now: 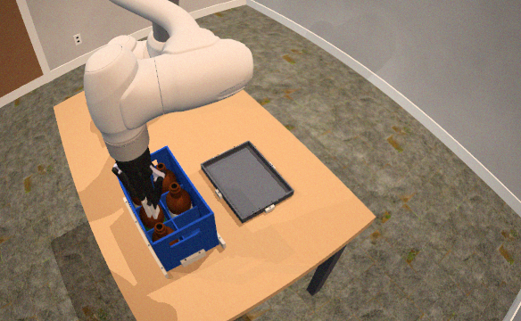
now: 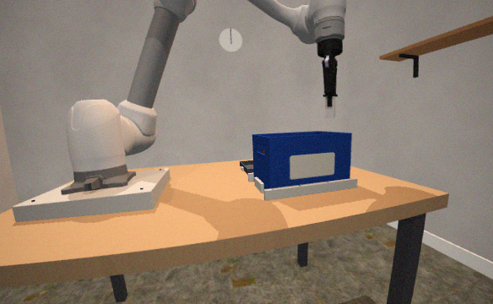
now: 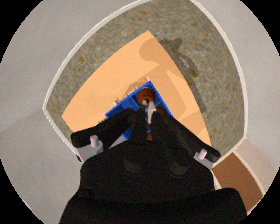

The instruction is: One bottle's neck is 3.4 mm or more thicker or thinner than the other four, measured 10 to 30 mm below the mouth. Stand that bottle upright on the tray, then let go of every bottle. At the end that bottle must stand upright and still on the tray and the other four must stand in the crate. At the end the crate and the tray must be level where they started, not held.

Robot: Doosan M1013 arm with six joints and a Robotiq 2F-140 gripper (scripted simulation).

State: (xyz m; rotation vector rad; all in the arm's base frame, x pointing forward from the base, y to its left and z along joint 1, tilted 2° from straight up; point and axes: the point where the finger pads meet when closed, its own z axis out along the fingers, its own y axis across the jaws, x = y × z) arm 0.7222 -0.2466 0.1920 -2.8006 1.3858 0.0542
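Several brown bottles stand in the blue crate (image 1: 198,244) (image 2: 273,165) (image 3: 122,105). In the top view, one bottle (image 1: 178,201) is at the right, one bottle (image 1: 161,232) at the near end, and one bottle (image 1: 167,177) farther back; another, at the left, is mostly hidden by the fingers. My gripper (image 1: 152,209) (image 2: 330,111) (image 3: 147,106) points down, its fingertips nearly together with nothing between them. The exterior view shows it above the crate's rim. The black-rimmed grey tray (image 1: 247,183) (image 2: 246,165) lies flat with nothing on it. Neck thicknesses cannot be told apart.
Pale stops (image 1: 193,258) (image 2: 310,189) line the crate's base, and small pale stops (image 1: 269,208) touch the tray's edge. Both stand on the wooden table (image 1: 314,214) (image 2: 187,211). The crate's near right compartment (image 1: 186,217) holds no bottle. A shelf (image 2: 453,40) is on the wall.
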